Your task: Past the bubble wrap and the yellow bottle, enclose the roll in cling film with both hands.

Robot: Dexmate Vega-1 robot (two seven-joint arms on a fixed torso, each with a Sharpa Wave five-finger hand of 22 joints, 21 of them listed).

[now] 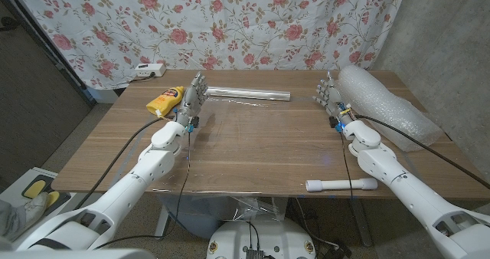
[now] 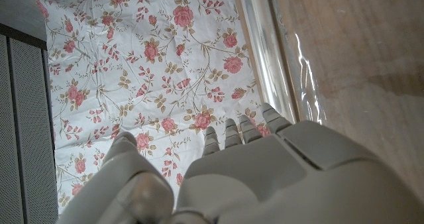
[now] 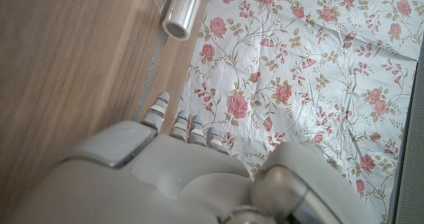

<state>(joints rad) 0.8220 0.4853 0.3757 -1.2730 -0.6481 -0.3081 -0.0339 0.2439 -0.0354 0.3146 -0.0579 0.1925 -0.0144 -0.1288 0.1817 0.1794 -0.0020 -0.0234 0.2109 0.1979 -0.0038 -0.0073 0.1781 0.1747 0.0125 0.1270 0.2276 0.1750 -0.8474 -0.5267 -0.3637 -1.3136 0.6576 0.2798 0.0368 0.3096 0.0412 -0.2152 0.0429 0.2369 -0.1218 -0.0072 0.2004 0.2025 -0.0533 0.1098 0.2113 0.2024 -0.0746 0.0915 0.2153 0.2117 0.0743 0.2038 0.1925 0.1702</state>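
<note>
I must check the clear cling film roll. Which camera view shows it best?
The head view: the clear cling film roll lies whole along the table's far edge. The right wrist view shows one end; the left wrist view shows part of its length.

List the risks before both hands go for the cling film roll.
The yellow plastic bottle lies right beside the left hand; a sideways move may knock it. The clear bubble wrap bundle crowds the right hand. The long cling film roll is round and may roll toward the table's far edge.
</note>
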